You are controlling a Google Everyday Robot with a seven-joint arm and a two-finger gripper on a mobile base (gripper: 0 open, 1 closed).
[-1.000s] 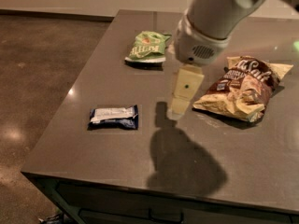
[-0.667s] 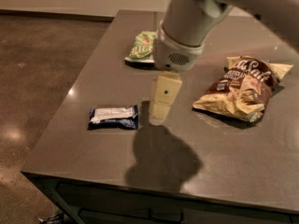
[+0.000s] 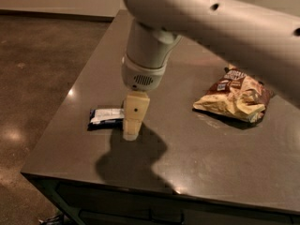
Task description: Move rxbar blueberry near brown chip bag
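The rxbar blueberry (image 3: 105, 117) lies flat on the dark table (image 3: 187, 163) near its left front part, navy wrapper with a white label. My gripper (image 3: 131, 134) hangs just right of the bar, its cream finger (image 3: 134, 114) low over the table and overlapping the bar's right end. The brown chip bag (image 3: 236, 97) lies crinkled at the table's right side, well apart from the bar. My arm hides the back of the table.
The table's left edge (image 3: 70, 93) and front edge (image 3: 140, 184) are close to the bar. Brown floor (image 3: 33, 69) lies to the left.
My gripper has moved left and down, from beside the chip bag to right next to the bar. The arm now covers the green bag at the back.
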